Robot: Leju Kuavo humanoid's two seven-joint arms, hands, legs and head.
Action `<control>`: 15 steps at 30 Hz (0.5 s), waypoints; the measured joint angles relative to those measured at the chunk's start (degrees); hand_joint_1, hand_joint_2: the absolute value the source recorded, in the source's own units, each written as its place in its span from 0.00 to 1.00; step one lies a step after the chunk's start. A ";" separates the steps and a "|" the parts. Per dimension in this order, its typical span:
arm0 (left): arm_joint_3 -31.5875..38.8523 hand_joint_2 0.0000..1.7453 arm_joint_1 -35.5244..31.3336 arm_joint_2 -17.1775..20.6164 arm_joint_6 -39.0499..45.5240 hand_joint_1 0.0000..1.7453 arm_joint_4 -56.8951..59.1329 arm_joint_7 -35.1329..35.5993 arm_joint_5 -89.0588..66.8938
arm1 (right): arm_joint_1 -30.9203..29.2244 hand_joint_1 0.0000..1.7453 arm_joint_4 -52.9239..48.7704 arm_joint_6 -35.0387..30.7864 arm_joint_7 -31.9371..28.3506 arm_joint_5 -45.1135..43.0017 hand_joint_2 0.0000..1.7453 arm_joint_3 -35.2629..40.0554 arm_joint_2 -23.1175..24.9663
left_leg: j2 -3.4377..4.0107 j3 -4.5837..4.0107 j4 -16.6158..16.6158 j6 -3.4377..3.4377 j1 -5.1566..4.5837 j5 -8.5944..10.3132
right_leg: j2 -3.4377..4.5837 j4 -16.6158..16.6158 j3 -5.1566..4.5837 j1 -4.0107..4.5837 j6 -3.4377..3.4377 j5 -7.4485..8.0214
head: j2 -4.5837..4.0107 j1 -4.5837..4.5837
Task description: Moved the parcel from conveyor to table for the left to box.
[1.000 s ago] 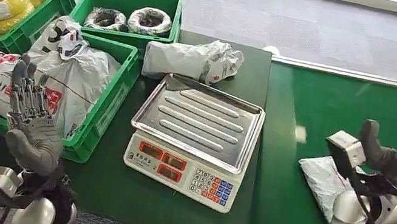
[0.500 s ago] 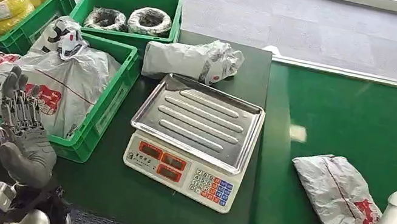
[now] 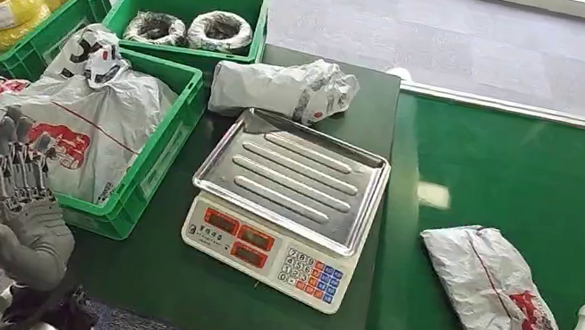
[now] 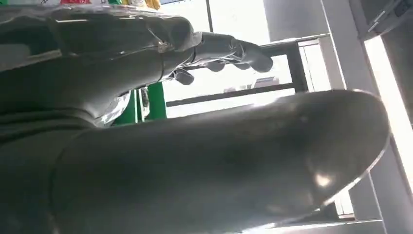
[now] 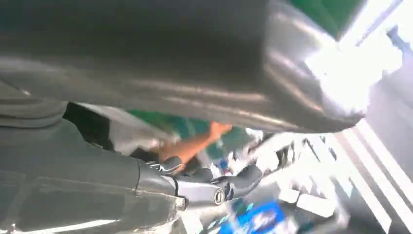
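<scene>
Withdrawn since the earlier frames: right arm, pulled off toward the right edge, leaving the parcel (image 3: 500, 303) uncovered and lying flat on the green conveyor (image 3: 540, 181), apart from both hands and just right of the dark table (image 3: 204, 286). On the table, largest first: green crate (image 3: 155, 150) stuffed with bagged parcels, weighing scale (image 3: 285, 209) with bare steel pan, grey bag (image 3: 284, 86) behind it. Left robot hand (image 3: 25, 195) raised near the crate front, fingers spread, released; right robot hand (image 5: 146, 195) blurred in the wrist view, state cannot be told.
</scene>
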 measured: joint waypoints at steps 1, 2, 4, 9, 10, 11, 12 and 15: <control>0.02 0.00 0.04 0.07 -0.09 0.00 -0.17 0.00 0.00 | 0.21 0.00 1.46 2.32 0.09 0.59 0.00 0.74 -0.06 | -0.02 0.00 0.00 0.00 0.00 0.01 | -0.01 0.00 0.00 0.00 0.00 0.00 | 0.00 0.04; 0.02 0.00 0.12 0.11 -0.22 0.00 -0.33 0.00 0.00 | 0.38 0.00 2.82 3.65 0.17 0.85 0.00 1.38 -0.15 | -0.03 0.00 0.00 0.00 0.00 0.02 | -0.01 0.01 -0.01 0.00 0.00 0.00 | 0.00 0.00; 0.02 0.00 0.30 0.20 -0.35 0.00 -0.61 0.00 0.00 | 0.61 0.00 5.11 4.71 0.26 1.29 0.00 2.32 -0.26 | -0.08 -0.02 0.00 0.01 0.00 0.03 | -0.11 0.01 0.00 0.00 -0.01 -0.01 | 0.00 0.00; 0.04 0.00 0.50 0.35 -0.70 0.00 -0.90 0.00 -0.04 | 0.63 0.00 8.06 8.37 0.90 2.27 0.00 3.91 -0.74 | -0.06 -0.05 0.00 0.02 -0.01 0.02 | -0.10 0.01 -0.01 -0.01 -0.01 -0.01 | 0.00 0.02; 0.04 0.00 0.49 0.35 -1.03 0.00 -0.90 0.00 -0.07 | 0.65 0.00 8.37 9.77 1.11 2.75 0.00 4.33 -0.85 | -0.06 -0.05 0.00 0.02 -0.02 0.02 | -0.10 0.01 -0.01 -0.01 -0.01 -0.01 | 0.00 0.02; 0.07 0.00 0.50 0.35 -1.29 0.00 -0.90 0.00 -0.11 | 0.65 0.00 8.67 11.32 1.20 3.15 0.00 4.76 -0.90 | -0.06 -0.05 0.00 0.02 -0.02 0.02 | -0.10 0.00 -0.02 -0.01 0.00 -0.01 | 0.00 0.02; 0.11 0.00 0.50 0.33 -1.77 0.00 -0.90 0.00 -0.18 | 0.65 0.00 8.96 13.05 1.20 3.54 0.00 5.20 -0.92 | -0.07 -0.05 0.01 0.02 -0.02 0.02 | -0.10 0.00 -0.01 -0.01 0.00 -0.01 | 0.00 0.04; 0.44 0.00 0.50 0.15 -3.26 0.00 -0.90 0.00 -0.96 | 0.76 0.00 9.63 19.19 0.06 3.73 0.00 6.47 -0.90 | -0.07 -0.05 0.01 0.02 -0.02 0.02 | -0.10 0.00 -0.01 -0.02 0.00 -0.01 | 0.00 0.02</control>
